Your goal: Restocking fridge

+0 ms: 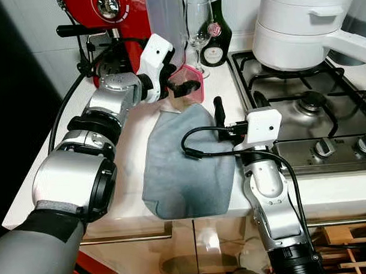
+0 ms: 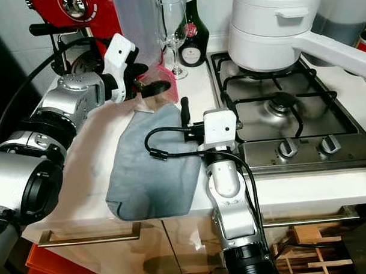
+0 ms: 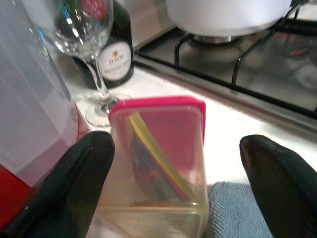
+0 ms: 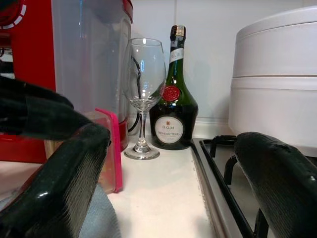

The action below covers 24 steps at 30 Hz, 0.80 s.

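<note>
Pink-lidded clear plastic food container lay on its side on the white countertop, at the far edge of a grey-blue cloth, with the left gripper open around it, one black finger on each side. The left wrist view showed what the head views did not: yellow and dark contents inside the box, and that the fingers were not pressed on its walls. The right gripper was held still above the counter beside the steel gas hob, its fingers spread wide and holding nothing. Behind the container stood a clear wine glass, a dark green D.O.M bottle and a translucent jug beside a red machine. A white pot sat on the hob's back burner.
</note>
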Tool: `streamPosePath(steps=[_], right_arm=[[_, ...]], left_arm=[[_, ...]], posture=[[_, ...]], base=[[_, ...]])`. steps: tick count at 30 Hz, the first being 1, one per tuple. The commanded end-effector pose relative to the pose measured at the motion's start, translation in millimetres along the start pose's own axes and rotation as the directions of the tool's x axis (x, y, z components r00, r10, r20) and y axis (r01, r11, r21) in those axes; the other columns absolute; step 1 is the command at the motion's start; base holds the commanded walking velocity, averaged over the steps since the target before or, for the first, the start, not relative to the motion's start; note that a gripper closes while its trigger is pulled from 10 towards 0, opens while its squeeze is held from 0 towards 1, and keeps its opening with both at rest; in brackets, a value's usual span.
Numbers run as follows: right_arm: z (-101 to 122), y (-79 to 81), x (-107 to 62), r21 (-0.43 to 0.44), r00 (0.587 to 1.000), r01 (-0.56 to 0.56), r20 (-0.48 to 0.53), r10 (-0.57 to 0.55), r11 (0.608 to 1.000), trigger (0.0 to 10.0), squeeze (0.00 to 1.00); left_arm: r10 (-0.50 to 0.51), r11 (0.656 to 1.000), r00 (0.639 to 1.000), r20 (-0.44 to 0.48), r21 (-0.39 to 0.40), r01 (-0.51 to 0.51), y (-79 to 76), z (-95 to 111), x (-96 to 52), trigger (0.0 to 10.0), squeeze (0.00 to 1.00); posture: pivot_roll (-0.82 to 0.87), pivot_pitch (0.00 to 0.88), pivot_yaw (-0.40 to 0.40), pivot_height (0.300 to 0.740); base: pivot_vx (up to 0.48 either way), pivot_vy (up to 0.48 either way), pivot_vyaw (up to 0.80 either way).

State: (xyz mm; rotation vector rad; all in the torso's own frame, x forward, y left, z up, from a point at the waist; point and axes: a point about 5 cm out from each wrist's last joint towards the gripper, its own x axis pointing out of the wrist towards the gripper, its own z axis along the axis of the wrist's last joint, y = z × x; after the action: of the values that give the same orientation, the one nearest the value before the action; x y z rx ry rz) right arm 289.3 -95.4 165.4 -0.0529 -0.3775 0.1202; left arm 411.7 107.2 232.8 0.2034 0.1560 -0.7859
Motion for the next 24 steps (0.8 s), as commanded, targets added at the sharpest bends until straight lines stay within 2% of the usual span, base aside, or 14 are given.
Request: streamPosePath(steps=[1,4,15,16,17,22,24], right_arm=[[5,2.0,-0.5,0.0,1.0,-0.004,0.023,0.004,1.0,10.0,0.0],[5,3.1,0.0,0.002,1.0,-0.005,0.025,0.005,1.0,10.0,0.0],[4,3.1,-1.1,0.001,1.0,-0.001,0.021,0.001,1.0,10.0,0.0],[4,3.1,-1.2,0.001,1.0,0.0,0.02,0.0,1.0,10.0,0.0],[4,3.2,-1.2,0.001,1.0,0.0,0.02,0.0,1.0,10.0,0.0],[5,3.1,-1.0,0.001,1.0,0.002,0.019,-0.002,1.0,10.0,0.0],[4,2.8,-0.6,0.0,1.0,0.004,0.018,-0.004,1.0,10.0,0.0]], left_arm=[[0.012,1.0,1.0,-0.007,0.027,-0.012,1.3,6,0.4,10.0,0.0],[0.015,0.999,0.998,-0.053,0.044,-0.013,-3.1,0,4.5,10.0,0.0],[0.077,0.996,0.994,-0.074,0.053,-0.073,-0.5,-2,5.1,10.0,0.0],[0.081,0.995,0.994,-0.078,0.058,-0.076,-0.5,-2,5.2,6.1,0.0],[0.083,0.995,0.993,-0.082,0.062,-0.078,-0.4,-2,5.2,0.0,0.0],[0.074,0.995,0.992,-0.106,0.072,-0.067,-1.0,-4,5.4,0.0,0.0],[0.052,0.996,0.987,-0.152,0.081,-0.04,-1.8,-10,4.5,0.0,0.0]], posture=[[-0.18,0.0,0.138,0.74],[-0.18,0.0,0.143,0.74],[-0.18,0.0,0.148,0.74],[-0.19,0.0,0.149,0.74],[-0.19,0.0,0.149,0.74],[-0.19,0.0,0.15,0.74],[-0.19,0.0,0.149,0.74]], base=[[0.0,0.0,0.0],[0.0,0.0,0.0],[0.0,0.0,0.0],[0.0,0.0,0.0],[0.0,0.0,0.0],[0.0,0.0,0.0],[0.0,0.0,0.0]])
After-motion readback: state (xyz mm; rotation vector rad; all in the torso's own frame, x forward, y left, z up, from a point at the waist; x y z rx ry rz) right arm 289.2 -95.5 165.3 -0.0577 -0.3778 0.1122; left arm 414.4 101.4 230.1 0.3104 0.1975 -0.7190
